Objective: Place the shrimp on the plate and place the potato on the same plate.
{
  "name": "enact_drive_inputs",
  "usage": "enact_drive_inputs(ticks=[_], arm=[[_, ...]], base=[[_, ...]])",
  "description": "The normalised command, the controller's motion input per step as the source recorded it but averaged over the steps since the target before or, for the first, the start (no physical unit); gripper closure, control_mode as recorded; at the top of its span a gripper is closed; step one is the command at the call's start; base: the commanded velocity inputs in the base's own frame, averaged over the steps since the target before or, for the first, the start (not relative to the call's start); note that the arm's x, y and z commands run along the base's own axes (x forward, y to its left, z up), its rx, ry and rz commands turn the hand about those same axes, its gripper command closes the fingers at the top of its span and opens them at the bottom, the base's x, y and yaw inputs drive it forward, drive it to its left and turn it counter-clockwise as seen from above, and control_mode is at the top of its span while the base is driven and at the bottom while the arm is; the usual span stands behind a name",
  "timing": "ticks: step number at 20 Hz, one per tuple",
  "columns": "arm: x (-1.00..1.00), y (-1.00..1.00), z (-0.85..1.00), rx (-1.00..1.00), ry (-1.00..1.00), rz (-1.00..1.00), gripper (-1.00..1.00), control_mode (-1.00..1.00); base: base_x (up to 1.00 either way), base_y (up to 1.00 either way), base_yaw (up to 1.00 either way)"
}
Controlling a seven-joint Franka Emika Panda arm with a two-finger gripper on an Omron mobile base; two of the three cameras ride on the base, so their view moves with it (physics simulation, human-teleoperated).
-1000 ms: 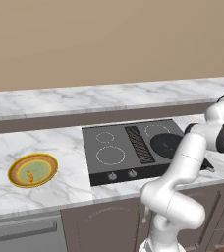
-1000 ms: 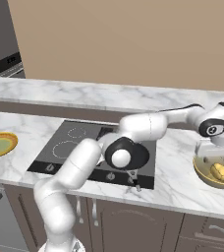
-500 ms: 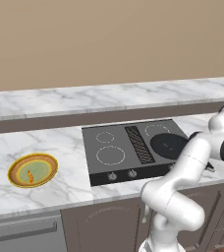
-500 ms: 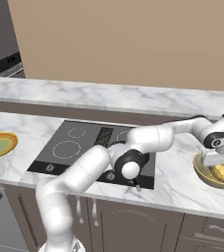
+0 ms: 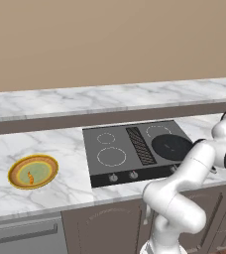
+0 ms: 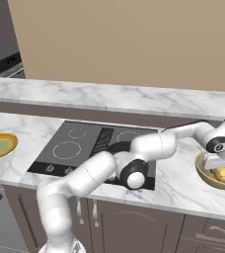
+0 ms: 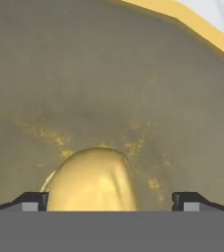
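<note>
Two-finger dark gripper, seen from the hand view: fingertips spread wide, one at each lower corner, nothing pinched. Between them sits the pale yellow-tan oval potato, just ahead of the tips, not touched by either as far as can be told. Potato rests on the speckled olive-tan inner floor of a round tan bowl; the bowl's golden rim arcs across the upper right.

Right base view: white hand hangs over that bowl at the far right of the marble counter; potato shows as a yellow lump inside, under the hand.

Black cooktop in the counter's middle, a black round pan on its right burner.

Far left, well apart from the bowl: round shallow plate with golden-brown rim and pale green centre. Tiny curved orange shrimp lies on it.
</note>
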Motion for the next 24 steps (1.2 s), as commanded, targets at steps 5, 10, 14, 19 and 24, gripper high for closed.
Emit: enact_drive_inputs(ticks=[5, 10, 14, 19, 24], arm=[[-0.01, 0.01, -0.05, 0.00, 0.00, -0.01, 1.00, -1.00], [-0.21, 0.10, 0.61, -0.03, 0.00, -0.08, 1.00, -1.00], [-0.10, 0.36, 0.87, -0.23, 0.03, -0.10, 1.00, -1.00], [-0.90, 0.78, 0.35, -0.04, 0.00, -0.33, 1.00, -1.00], [-1.00, 0.67, 0.11, 0.18, 0.10, -0.37, 1.00, -1.00]], base=[[0.00, 0.00, 0.00], [0.00, 0.00, 0.00], [0.00, 0.00, 0.00], [0.00, 0.00, 0.00], [0.00, 0.00, 0.00]])
